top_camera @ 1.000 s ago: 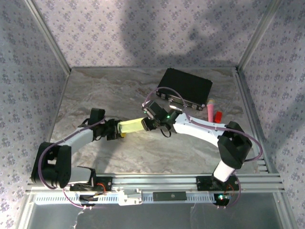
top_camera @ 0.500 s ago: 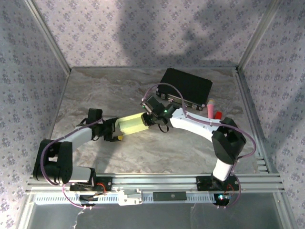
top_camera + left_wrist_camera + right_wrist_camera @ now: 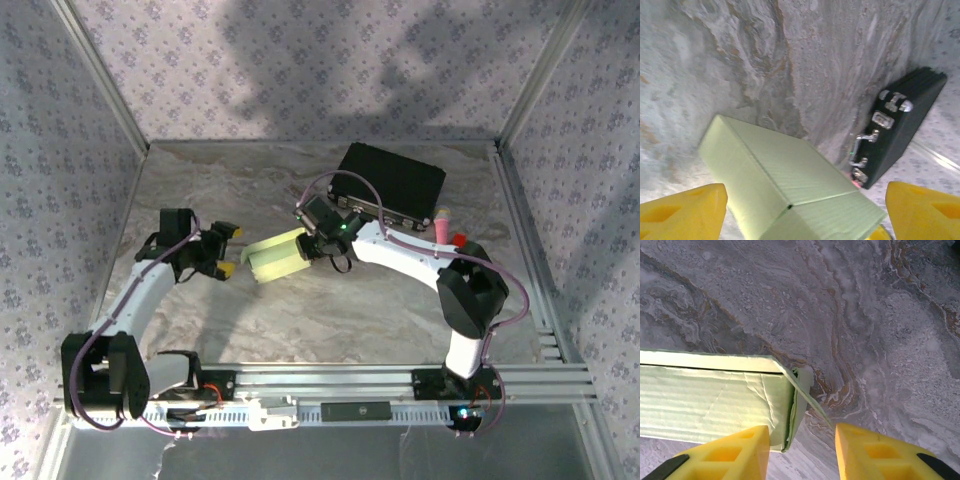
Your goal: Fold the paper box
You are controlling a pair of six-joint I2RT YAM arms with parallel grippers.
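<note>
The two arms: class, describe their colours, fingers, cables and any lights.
Both the left arm and right arm have white links with black joints and bases. Mauve cables loop along them. The fingers are yellow wedges. A green light glows by the right wrist.

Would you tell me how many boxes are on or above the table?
2: the paper box is held above mid-table by the right gripper; the black box sits behind it, toward the far right. None seems hidden.
</note>
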